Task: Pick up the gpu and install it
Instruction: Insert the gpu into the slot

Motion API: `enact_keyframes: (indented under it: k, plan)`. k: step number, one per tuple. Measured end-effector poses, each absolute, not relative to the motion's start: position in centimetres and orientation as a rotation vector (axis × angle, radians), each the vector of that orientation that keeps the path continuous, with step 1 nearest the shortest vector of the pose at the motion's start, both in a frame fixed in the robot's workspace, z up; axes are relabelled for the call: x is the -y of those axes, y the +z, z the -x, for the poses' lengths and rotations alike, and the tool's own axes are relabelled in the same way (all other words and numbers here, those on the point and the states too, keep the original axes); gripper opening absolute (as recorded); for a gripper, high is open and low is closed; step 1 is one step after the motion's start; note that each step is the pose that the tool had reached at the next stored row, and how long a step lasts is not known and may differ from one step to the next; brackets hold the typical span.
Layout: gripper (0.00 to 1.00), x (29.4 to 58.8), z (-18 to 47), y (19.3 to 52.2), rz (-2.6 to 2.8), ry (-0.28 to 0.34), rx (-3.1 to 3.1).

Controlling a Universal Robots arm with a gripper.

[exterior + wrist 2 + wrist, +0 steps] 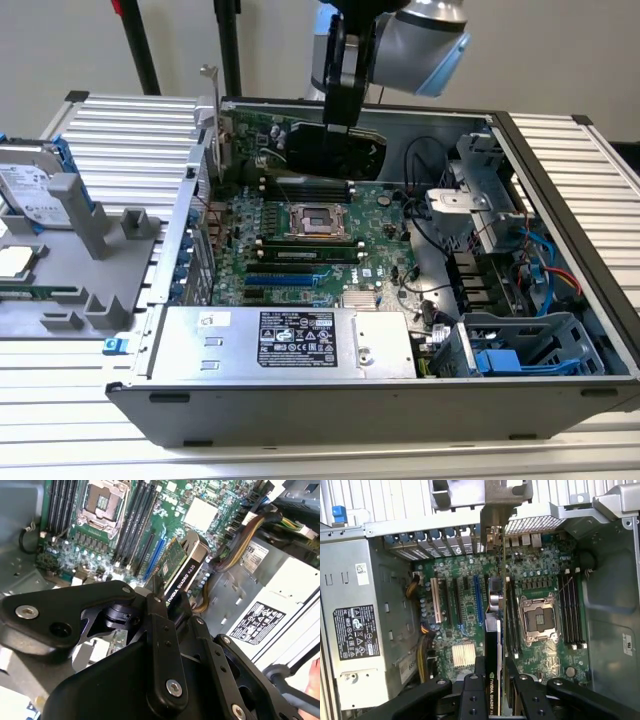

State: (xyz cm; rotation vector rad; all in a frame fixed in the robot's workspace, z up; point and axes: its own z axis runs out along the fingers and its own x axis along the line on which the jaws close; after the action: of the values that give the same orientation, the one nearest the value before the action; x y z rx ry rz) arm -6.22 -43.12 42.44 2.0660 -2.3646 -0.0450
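Your gpu [345, 155] stands on edge over the motherboard [390, 210] inside the open case [560, 170]. Its silver bracket [218, 120] points to the exterior view's left, at the case's slotted wall. Your gripper [340, 118] holds it from above. In the first wrist view the jaws are closed on the card's top edge, with fingers [471, 697] pressed against each face. The CPU socket [318, 220] lies just nearer. The power supply [290, 340] fills the case's near side. Left of the case, a grey fixture [90, 230] holds a hard drive [30, 190].
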Motion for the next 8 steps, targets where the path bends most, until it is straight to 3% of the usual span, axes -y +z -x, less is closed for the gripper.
enact_keyframes:
  k: [8]
  plan:
    - [0.00, 43.12, 5.98, 42.44, -2.110, -0.045, 2.324]
